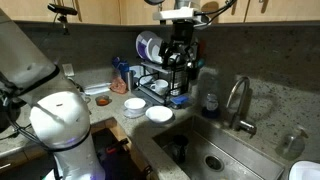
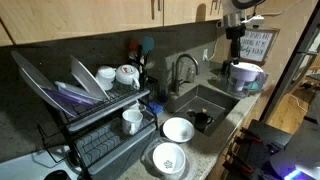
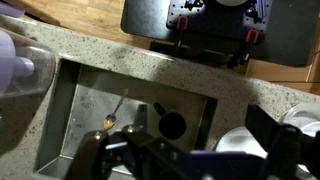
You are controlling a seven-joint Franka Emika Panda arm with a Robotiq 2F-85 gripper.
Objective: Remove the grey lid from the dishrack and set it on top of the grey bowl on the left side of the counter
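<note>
While the tool [image 2: 236,42] hangs high above the far side of the sink [image 2: 205,105], the wrist view shows its jaws spread wide, released, gripping and touching nothing. Grey lid [image 2: 88,80] leans in the upper tier of the dishrack [image 2: 100,135], across the sink from the tool. Two pale bowls [image 2: 178,129] sit just beside the sink's near corner.

You look at a matt black wire rack [image 2: 95,145]. The sink [image 3: 90,110] is brushed steel with a dull sheen, and the faucet [image 2: 184,68] shines brighter. Your counter [image 3: 130,55] is polished speckled stone. The cabinets [image 2: 80,20] are smooth wood, and the bowl [image 2: 178,129] is glossy white.
</note>
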